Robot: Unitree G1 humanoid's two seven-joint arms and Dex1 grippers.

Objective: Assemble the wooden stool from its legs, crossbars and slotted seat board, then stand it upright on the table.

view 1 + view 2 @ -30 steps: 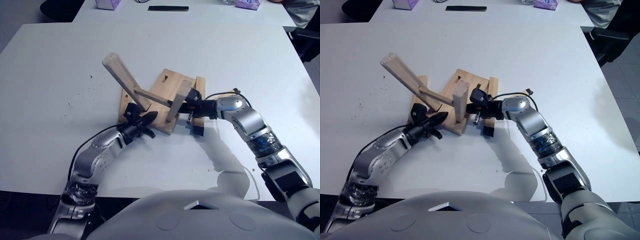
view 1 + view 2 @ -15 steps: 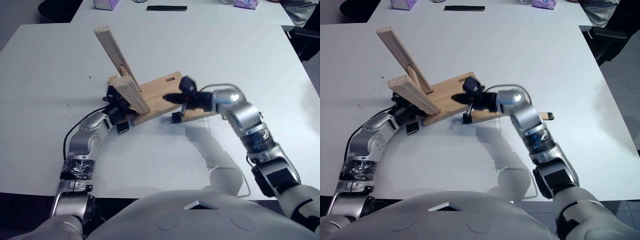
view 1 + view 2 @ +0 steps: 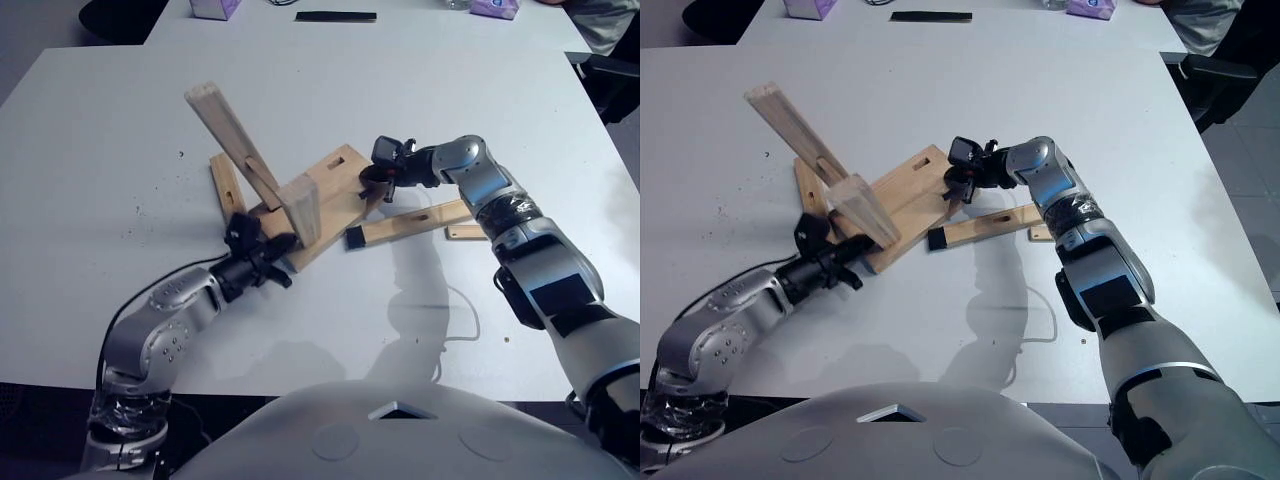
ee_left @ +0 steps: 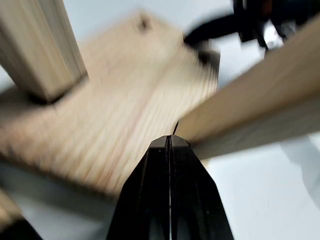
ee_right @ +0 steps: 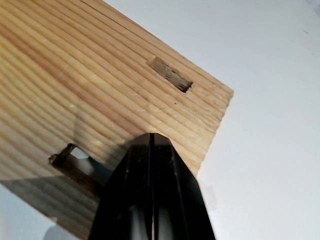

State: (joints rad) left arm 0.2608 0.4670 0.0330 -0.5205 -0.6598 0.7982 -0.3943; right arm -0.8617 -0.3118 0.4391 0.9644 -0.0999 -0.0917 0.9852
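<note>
Hiding part of seat board point(image 3: 338, 183): near leg point(image 3: 300, 208).
Long leg point(image 3: 232, 140): slants up, far-left.
Left gripper point(image 4: 169, 141): fingers together.
Right gripper point(image 5: 151, 137): fingers together.

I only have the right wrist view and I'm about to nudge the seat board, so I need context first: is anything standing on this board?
Observer: Yes. A tall leg and a nearer leg, joined by a crossbar, stick up from the left part of the seat board, leaning left.
Operator: Where is the left gripper?
Observer: The left gripper, fingers shut, sits at the board's near corner, just below the nearer leg.
Operator: Anything loose close to my gripper?
Observer: A loose leg lies flat on the table, just on the near side of the right gripper.
</note>
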